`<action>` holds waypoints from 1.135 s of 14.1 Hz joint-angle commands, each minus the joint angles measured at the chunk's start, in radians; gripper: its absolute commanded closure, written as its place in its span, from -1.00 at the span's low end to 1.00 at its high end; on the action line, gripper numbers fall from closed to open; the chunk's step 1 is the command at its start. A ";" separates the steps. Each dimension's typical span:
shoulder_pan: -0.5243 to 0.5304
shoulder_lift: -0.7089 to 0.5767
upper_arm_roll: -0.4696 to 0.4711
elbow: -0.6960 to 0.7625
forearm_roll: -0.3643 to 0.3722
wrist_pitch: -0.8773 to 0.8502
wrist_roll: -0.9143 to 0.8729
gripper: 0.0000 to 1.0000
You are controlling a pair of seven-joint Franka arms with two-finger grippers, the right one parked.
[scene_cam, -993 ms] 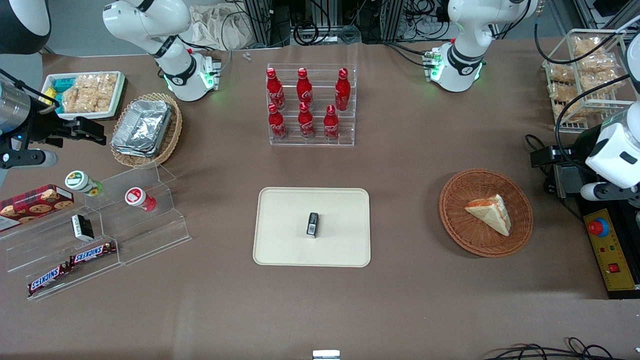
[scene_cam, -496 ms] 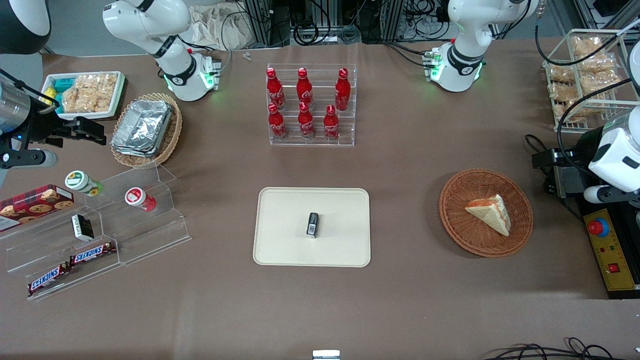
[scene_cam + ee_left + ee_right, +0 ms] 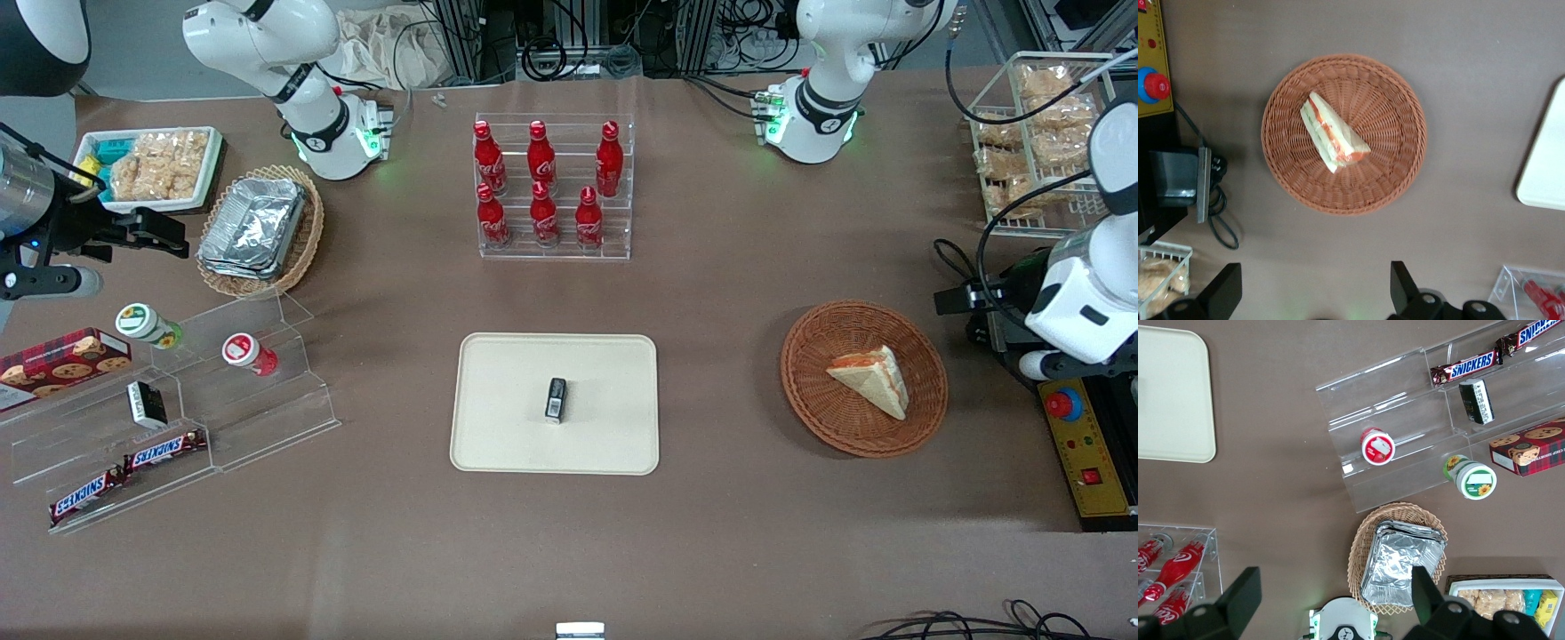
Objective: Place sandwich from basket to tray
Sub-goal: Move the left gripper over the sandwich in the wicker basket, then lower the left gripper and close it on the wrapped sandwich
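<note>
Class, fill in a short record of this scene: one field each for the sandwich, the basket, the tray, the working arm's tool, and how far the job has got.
sandwich: lying in the basket, untouched
basket: round reddish-brown wicker, on the table toward the working arm's end
tray: cream rectangle mid-table, holding only a small dark object
small dark object: near the tray's middle
tool: open, high above the table beside the basket, holding nothing
progress: sandwich not yet picked up
</note>
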 commanded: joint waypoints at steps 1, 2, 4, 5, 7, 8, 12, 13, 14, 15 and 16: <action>-0.002 -0.135 0.052 -0.250 0.006 0.176 -0.014 -1.00; 0.000 -0.157 0.054 -0.324 0.006 0.237 -0.016 -1.00; 0.000 -0.145 0.065 -0.357 0.003 0.285 -0.020 -1.00; 0.000 -0.121 0.065 -0.357 -0.005 0.301 -0.026 -1.00; 0.000 -0.084 0.065 -0.368 -0.008 0.344 -0.106 -0.99; 0.000 -0.080 0.065 -0.391 -0.008 0.383 -0.138 -1.00; 0.000 -0.044 0.065 -0.492 -0.013 0.569 -0.331 -0.99; 0.000 -0.019 0.065 -0.495 -0.017 0.603 -0.382 -0.99; 0.000 0.004 0.065 -0.495 -0.045 0.635 -0.436 -0.99; 0.000 0.018 0.065 -0.498 -0.068 0.667 -0.494 -0.99; 0.000 0.033 0.065 -0.500 -0.080 0.680 -0.545 -0.99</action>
